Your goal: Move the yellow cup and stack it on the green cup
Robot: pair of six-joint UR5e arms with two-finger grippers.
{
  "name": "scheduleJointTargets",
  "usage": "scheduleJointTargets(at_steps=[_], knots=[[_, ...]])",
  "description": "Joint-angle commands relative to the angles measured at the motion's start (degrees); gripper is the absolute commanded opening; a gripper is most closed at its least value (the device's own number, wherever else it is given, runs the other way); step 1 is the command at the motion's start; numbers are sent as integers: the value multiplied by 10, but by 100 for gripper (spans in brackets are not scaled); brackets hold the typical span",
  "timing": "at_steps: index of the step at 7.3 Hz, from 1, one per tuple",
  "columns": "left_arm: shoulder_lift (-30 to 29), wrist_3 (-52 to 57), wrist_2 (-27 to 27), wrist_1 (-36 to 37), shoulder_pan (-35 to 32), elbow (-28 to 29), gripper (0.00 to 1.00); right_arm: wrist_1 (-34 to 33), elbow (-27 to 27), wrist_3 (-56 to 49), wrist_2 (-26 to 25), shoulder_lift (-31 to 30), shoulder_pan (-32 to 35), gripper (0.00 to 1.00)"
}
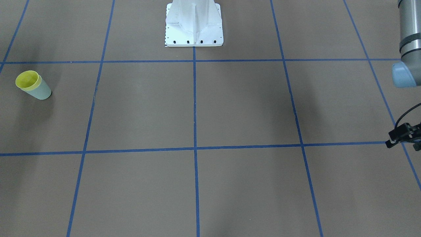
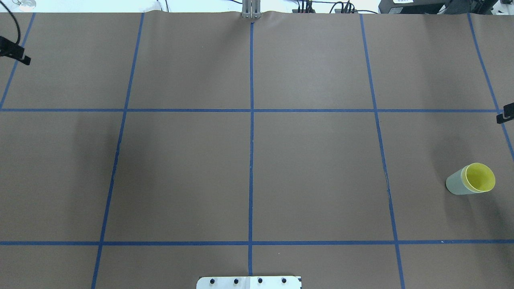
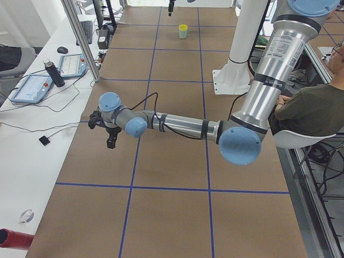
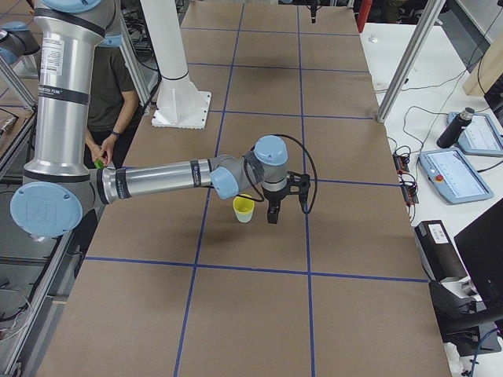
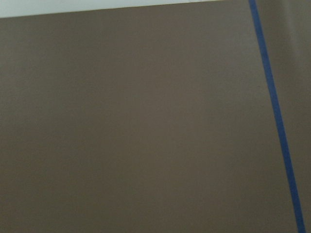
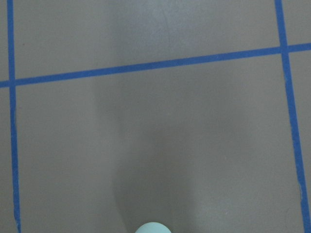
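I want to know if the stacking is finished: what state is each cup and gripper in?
yellow cup: upright, nested inside the green cup, rim showing above it.
green cup: upright, holding the yellow cup.
left gripper: far from the cups, holding nothing; open.
right gripper: beside the cups, not touching, holding nothing; open.

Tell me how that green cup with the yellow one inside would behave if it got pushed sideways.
Probably tips before it slides: the green cup stands on its narrow base, with the yellow cup nested high in its rim. Both look like thin plastic, so likely light. Once over, the tapered wall would probably roll in a curve.
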Motion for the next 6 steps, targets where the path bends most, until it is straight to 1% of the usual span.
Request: scheduleJointTargets(at_steps=[1, 2, 3, 4, 5, 6], knots=[[82, 34, -2, 13, -9, -60, 100, -28, -14, -58, 1, 9, 19, 100], [104, 107, 10, 42, -14, -76, 100, -71, -15, -110, 1, 24, 31, 100], [104, 153, 26, 146, -24, -126, 100, -129, -14, -136, 1, 54, 37, 100], [106, 169, 62, 267, -30, -206, 100, -140, -15, -154, 0, 56, 38, 100], [116, 202, 82, 321, -28, -242, 100, -141, -15, -156, 0, 55, 38, 100], [121, 204, 78, 324, -28, -240, 100, -141, -15, -156, 0, 55, 38, 100]])
